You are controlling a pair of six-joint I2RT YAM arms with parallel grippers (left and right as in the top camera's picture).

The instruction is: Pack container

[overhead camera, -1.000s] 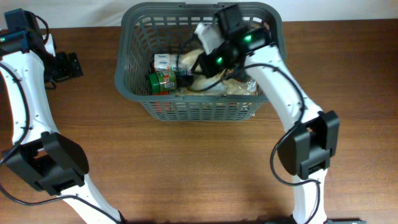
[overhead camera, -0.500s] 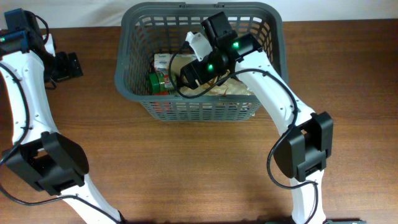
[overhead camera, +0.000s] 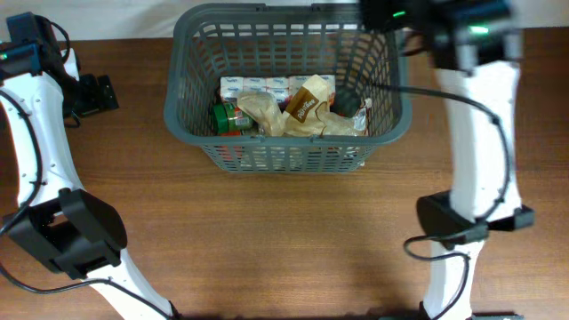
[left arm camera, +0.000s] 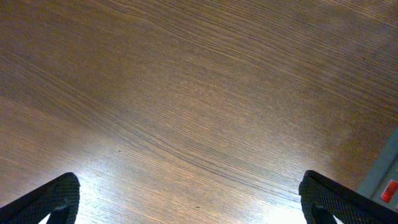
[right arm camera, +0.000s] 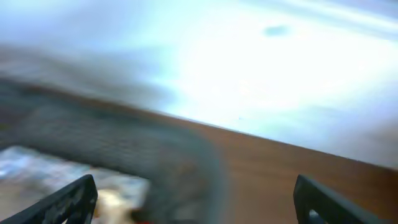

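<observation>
The container [overhead camera: 187,124], a dark grey lattice basket, stands at the back middle of the wooden table. Inside lie a green-lidded jar [overhead camera: 229,116], white cartons [overhead camera: 267,86], a clear bag [overhead camera: 265,111] and a brown packet [overhead camera: 307,98] on top. My right gripper [overhead camera: 380,12] is a blur above the basket's far right corner. In the right wrist view the right gripper [right arm camera: 199,205] is open and empty, over the blurred basket rim [right arm camera: 124,143]. My left gripper [overhead camera: 94,93] hangs left of the basket; in its own view the left gripper [left arm camera: 193,199] is open over bare wood.
The right arm's white links [overhead camera: 476,116] rise along the basket's right side to its base [overhead camera: 462,218]. The left arm [overhead camera: 36,133] runs down the table's left edge. A sliver of basket [left arm camera: 388,186] shows at the left wrist view's right edge.
My right gripper opened inside the basket, then rose and swung out to the back right. The brown packet now lies on top of the contents. The left arm has not moved.
</observation>
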